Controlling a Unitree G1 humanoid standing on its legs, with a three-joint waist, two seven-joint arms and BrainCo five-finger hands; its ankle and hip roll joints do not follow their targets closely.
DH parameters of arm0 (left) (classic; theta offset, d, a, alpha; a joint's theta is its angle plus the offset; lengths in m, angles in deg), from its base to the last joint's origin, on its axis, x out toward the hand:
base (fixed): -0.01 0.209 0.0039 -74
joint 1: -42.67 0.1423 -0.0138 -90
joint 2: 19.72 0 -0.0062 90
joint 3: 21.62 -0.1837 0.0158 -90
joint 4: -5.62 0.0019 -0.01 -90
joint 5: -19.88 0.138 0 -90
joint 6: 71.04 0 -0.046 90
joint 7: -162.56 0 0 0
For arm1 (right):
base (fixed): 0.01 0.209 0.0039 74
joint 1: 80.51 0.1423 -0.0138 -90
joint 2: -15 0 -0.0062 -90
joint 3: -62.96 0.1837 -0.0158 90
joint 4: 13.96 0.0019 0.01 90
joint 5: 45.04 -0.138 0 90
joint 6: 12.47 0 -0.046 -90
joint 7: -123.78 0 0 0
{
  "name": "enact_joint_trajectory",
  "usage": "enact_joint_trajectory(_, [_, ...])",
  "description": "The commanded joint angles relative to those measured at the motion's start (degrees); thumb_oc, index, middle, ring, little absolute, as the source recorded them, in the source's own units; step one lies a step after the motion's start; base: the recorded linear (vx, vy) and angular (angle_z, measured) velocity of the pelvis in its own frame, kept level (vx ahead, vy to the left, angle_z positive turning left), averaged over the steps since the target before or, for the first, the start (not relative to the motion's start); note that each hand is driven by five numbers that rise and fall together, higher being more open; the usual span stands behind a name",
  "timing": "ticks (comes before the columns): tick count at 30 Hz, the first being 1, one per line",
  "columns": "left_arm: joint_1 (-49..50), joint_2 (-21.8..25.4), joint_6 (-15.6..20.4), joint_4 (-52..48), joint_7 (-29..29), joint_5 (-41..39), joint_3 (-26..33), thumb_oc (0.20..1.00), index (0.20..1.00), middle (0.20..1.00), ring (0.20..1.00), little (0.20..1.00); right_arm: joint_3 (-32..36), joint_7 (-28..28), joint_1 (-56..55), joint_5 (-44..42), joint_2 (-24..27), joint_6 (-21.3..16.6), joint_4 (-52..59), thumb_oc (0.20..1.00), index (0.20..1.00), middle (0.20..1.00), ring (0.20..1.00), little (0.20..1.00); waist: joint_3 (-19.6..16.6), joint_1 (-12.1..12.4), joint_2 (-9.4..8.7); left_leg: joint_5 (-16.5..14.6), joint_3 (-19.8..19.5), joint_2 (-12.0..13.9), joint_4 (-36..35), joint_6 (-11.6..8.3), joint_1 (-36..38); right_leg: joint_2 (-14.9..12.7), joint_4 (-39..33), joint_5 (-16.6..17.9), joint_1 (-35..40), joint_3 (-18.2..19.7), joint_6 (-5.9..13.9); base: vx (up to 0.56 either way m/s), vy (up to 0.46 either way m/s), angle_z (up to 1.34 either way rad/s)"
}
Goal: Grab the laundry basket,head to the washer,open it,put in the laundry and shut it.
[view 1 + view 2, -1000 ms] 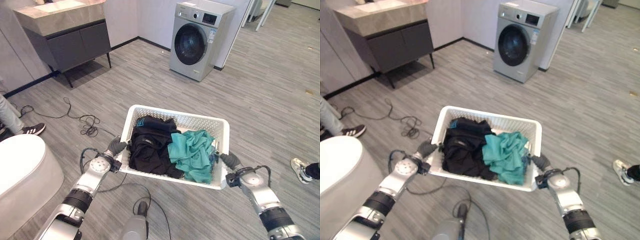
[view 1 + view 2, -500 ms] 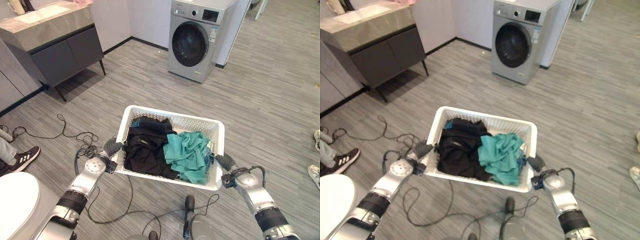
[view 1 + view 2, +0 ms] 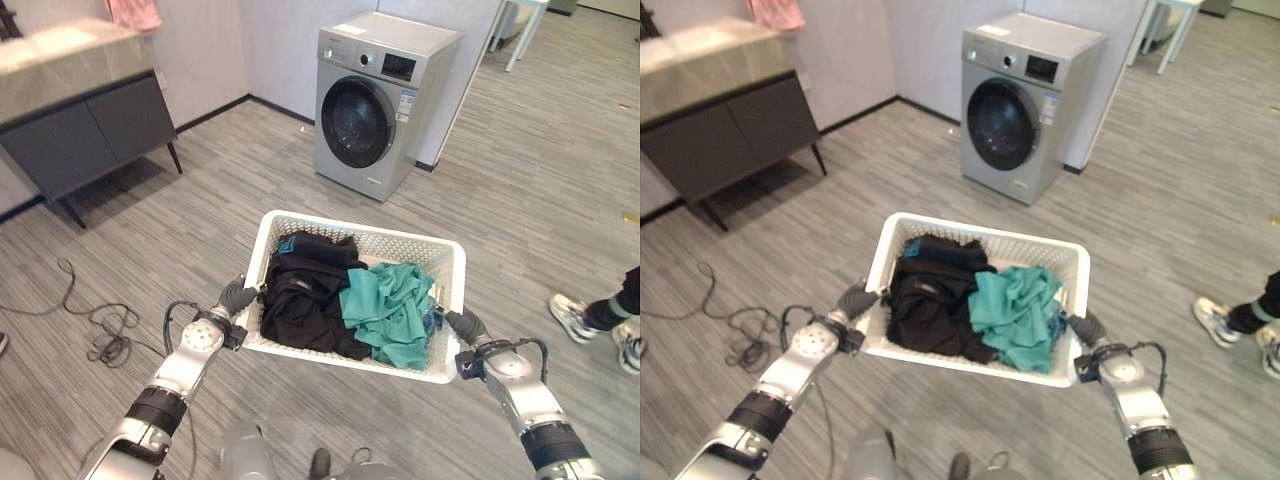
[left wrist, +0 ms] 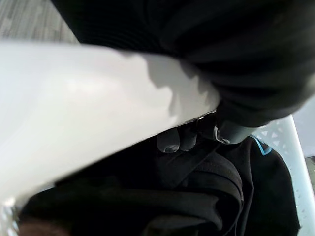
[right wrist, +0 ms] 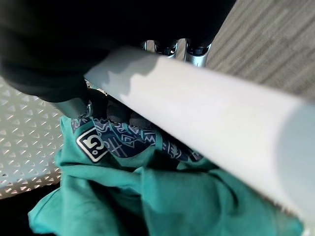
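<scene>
Both hands, left hand (image 3: pixel 236 297) & right hand (image 3: pixel 467 325), clamped on basket (image 3: pixel 352 238) rims; washer (image 3: pixel 375 100) straight ahead, door shut, I keep walking fwd.

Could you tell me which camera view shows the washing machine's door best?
The left eye view: the washing machine faces the camera, round door shut. The right eye view shows much the same; the wrist views show the laundry basket rim and clothes instead.
</scene>
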Motion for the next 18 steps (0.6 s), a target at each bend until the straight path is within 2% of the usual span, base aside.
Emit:
enact_joint_trajectory(1, [-6.64, 3.01, 4.27, 0.79, 2.09, -1.87, 2.86, 0.200, 0.200, 0.200, 0.200, 0.200, 3.98, -0.70, 1.83, -2.19, 5.80, -4.64, 4.40, 0.200, 0.200, 0.200, 0.200, 0.200, -2.82, 3.19, 4.27, 6.73, -4.05, -1.32, -22.23, -1.80, 9.04, -7.05, 0.99, -4.34, -0.04, 2.86, 9.34, 0.26, 0.053, -0.18])
enact_joint_trajectory(2, [-6.65, 3.01, 4.27, 0.79, 2.09, -1.87, 2.86, 0.200, 0.200, 0.200, 0.200, 0.200, 3.98, -0.70, 1.84, -2.19, 5.80, -4.64, 4.40, 0.200, 0.200, 0.200, 0.200, 0.200, -2.82, 3.18, 4.25, 6.85, -4.05, -1.35, -22.41, -1.80, 9.12, -7.06, 0.98, -4.33, -0.03, 2.84, 9.34, 0.41, 0.051, -0.25])
enact_joint_trajectory(3, [-6.67, 2.88, 4.42, 1.05, 2.08, -1.89, 2.48, 0.200, 0.200, 0.200, 0.200, 0.200, 3.32, -0.95, 2.30, -2.40, 5.14, -5.38, 3.42, 0.200, 0.200, 0.200, 0.200, 0.200, -2.89, 4.28, 4.51, 7.53, -7.05, -3.00, -29.14, -2.48, 7.56, -6.47, 1.09, -6.24, 1.97, 3.57, 9.49, 0.43, 0.046, -0.37])
enact_joint_trajectory(5, [-6.84, 2.65, 4.88, 1.32, 2.53, -2.70, 2.29, 0.200, 0.200, 0.200, 0.200, 0.200, 1.45, -1.05, 4.02, -3.28, 3.68, -5.81, 1.97, 0.200, 0.200, 0.200, 0.200, 0.200, -2.59, 5.32, 4.51, 8.61, -8.34, -3.07, -31.01, -3.26, 5.75, -6.17, 1.72, -8.41, 4.36, 5.09, 9.42, 0.57, 0.097, -0.47])
enact_joint_trajectory(8, [-6.30, 3.09, 5.19, 0.98, 2.65, -3.01, 2.71, 0.200, 0.200, 0.200, 0.200, 0.200, -0.13, -0.24, 5.16, -3.08, 3.30, -5.86, 1.71, 0.200, 0.200, 0.200, 0.200, 0.200, -3.44, 6.00, 4.66, 9.04, -7.40, -2.12, -30.18, -2.76, 6.79, -6.32, 1.99, -9.98, 6.13, 6.06, 10.02, 0.44, 0.137, -0.40])
enact_joint_trajectory(10, [-6.01, 3.73, 5.63, 0.09, 2.57, -3.71, 2.80, 0.200, 0.200, 0.200, 0.200, 0.200, 0.09, -0.05, 5.15, -2.53, 3.64, -5.87, 2.51, 0.200, 0.200, 0.200, 0.200, 0.200, -4.29, 6.23, 4.42, 9.10, -6.36, -2.33, -24.90, -1.92, 5.61, -7.75, 4.10, -10.86, 7.58, 6.44, 10.49, 0.53, 0.215, -0.28])
enact_joint_trajectory(11, [-6.13, 4.11, 5.80, 0.09, 2.72, -3.78, 2.64, 0.200, 0.200, 0.200, 0.200, 0.200, 0.25, 0.01, 4.73, -2.50, 3.44, -6.11, 3.10, 0.200, 0.200, 0.200, 0.200, 0.200, -4.70, 6.54, 3.85, 8.27, -5.61, -2.79, -22.57, -1.50, 5.41, -8.88, 6.06, -10.21, 7.21, 6.49, 11.21, 0.47, 0.221, -0.71])
enact_joint_trajectory(12, [-6.12, 4.43, 5.89, -0.15, 2.89, -3.64, 2.67, 0.200, 0.200, 0.200, 0.200, 0.200, 0.53, 0.04, 4.36, -2.43, 3.14, -6.26, 3.47, 0.200, 0.200, 0.200, 0.200, 0.200, -5.36, 6.73, 3.25, 6.80, -4.93, -3.79, -21.02, -0.55, 5.90, -10.39, 9.07, -8.59, 6.52, 6.93, 12.23, 0.68, 0.363, -0.91])
enact_joint_trajectory(13, [-5.96, 5.28, 5.88, -0.69, 2.78, -3.23, 2.78, 0.200, 0.200, 0.200, 0.200, 0.200, 1.09, 0.52, 3.61, -1.91, 2.77, -6.44, 3.59, 0.200, 0.200, 0.200, 0.200, 0.200, -6.03, 6.46, 1.97, 3.28, -3.55, -6.38, -19.35, 2.03, 8.05, -13.71, 18.57, -1.18, 3.81, 7.75, 15.03, 0.51, 0.294, -0.58])
enact_joint_trajectory(14, [-5.96, 5.28, 5.88, -0.71, 2.78, -3.23, 2.79, 0.200, 0.200, 0.200, 0.200, 0.200, 1.10, 0.52, 3.61, -1.90, 2.76, -6.43, 3.61, 0.200, 0.200, 0.200, 0.200, 0.200, -6.16, 6.55, 2.05, 3.44, -3.48, -6.28, -19.47, 2.07, 7.93, -13.63, 18.63, -1.07, 3.54, 7.88, 15.04, 0.45, 0.299, 0.01])
enact_joint_trajectory(16, [-6.24, 5.63, 5.63, -1.35, 2.77, -3.00, 2.25, 0.200, 0.200, 0.200, 0.200, 0.200, 1.34, 0.33, 3.79, -1.92, 2.22, -6.55, 3.66, 0.200, 0.200, 0.200, 0.200, 0.200, -5.34, 5.64, 1.93, 1.44, -2.67, -7.60, -19.55, 4.05, 10.03, -15.32, 29.46, 5.57, -1.00, 8.38, 16.02, 0.27, 0.222, 0.29])
enact_joint_trajectory(17, [-6.04, 5.77, 5.54, -1.60, 2.91, -2.83, 2.36, 0.200, 0.200, 0.200, 0.200, 0.200, 1.17, 0.28, 4.04, -1.77, 1.89, -6.65, 3.52, 0.200, 0.200, 0.200, 0.200, 0.200, -4.90, 5.22, 2.18, 0.51, -2.37, -7.78, -19.86, 4.81, 11.27, -15.91, 33.19, 7.58, -2.62, 8.06, 16.12, 0.33, 0.262, 0.20])
enact_joint_trajectory(18, [-5.46, 6.11, 5.43, -2.00, 3.09, -2.86, 2.86, 0.200, 0.200, 0.200, 0.200, 0.200, 1.10, 0.44, 4.22, -1.48, 1.49, -6.80, 3.56, 0.200, 0.200, 0.200, 0.200, 0.200, -4.41, 5.03, 2.72, -0.65, -1.62, -7.75, -20.40, 5.61, 13.18, -17.93, 36.28, 8.99, -5.16, 6.69, 16.63, 0.30, 0.233, 0.14])
